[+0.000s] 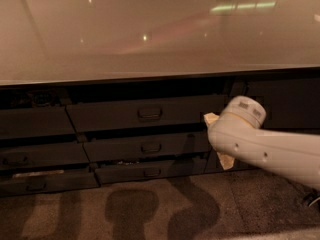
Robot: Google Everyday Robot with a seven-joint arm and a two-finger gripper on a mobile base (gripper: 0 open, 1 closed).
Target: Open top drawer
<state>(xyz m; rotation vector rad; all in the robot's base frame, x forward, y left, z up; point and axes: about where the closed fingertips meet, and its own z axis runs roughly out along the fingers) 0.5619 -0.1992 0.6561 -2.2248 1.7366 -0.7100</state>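
The top drawer (115, 116) is the widest dark grey front just under the counter, with a small loop handle (149, 113) at its centre. It sits pushed in, roughly flush with the fronts around it. My white arm (270, 151) reaches in from the right. My gripper (218, 140) is at the drawer front's right end, well to the right of the handle and mostly hidden behind the wrist. One tan fingertip (211, 118) shows above the wrist and another below, wide apart, with nothing between them.
A pale glossy counter top (150, 34) overhangs the drawers. Two narrower drawer fronts (145, 148) sit below the top one, with more drawers at left (35, 121). A dark cabinet door (285, 101) is at right. Brown speckled floor (150, 209) lies in front.
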